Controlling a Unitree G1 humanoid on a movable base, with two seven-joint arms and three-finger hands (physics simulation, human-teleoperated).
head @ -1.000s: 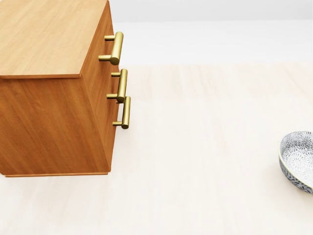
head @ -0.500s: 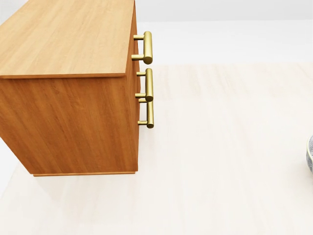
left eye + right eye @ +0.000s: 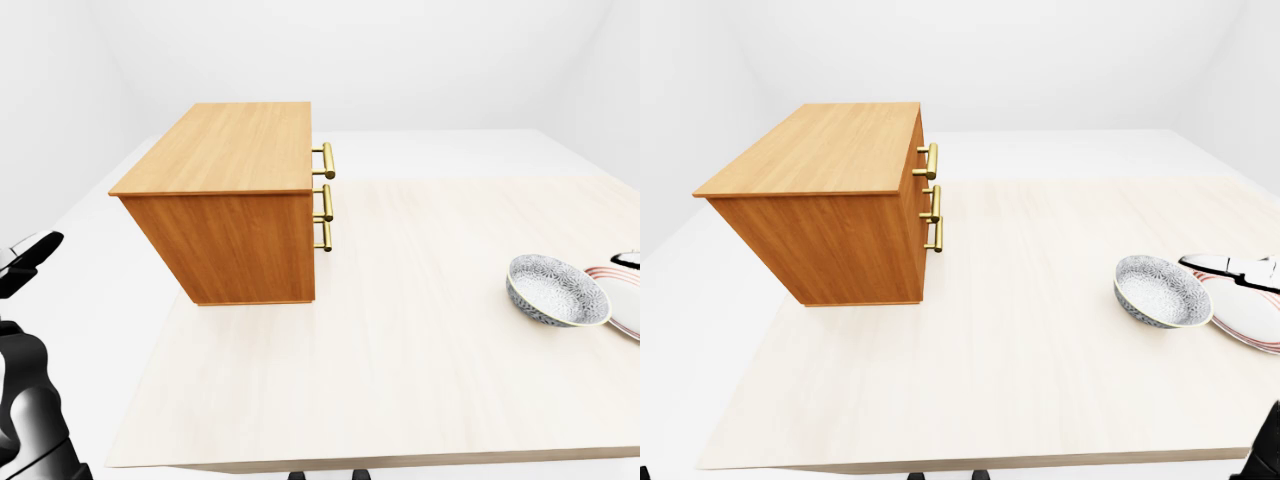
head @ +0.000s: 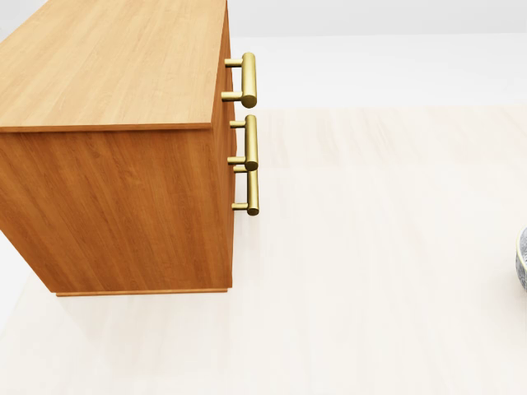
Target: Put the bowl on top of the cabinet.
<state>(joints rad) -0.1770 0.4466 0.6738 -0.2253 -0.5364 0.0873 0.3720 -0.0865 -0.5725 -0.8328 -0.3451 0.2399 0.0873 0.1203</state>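
We are logging: bowl (image 3: 1162,291) sitting near table's (image 3: 400,390) right edge, just beside plate (image 3: 1252,318), well apart from cabinet (image 3: 235,200) at left edge. Cabinet top bare; reach, grasp, carry and placing all remaining. Left hand (image 3: 28,385) hanging beyond table's left edge, finger state impossible to tell; right hand showing at right edge, over plate.

We saw the wooden cabinet (image 4: 115,164) filling the left of the head view, three brass handles (image 4: 249,80) stacked down its right-hand face. Pale tabletop (image 4: 370,247) spread rightward, where a sliver of the bowl (image 4: 523,259) met the view's edge.
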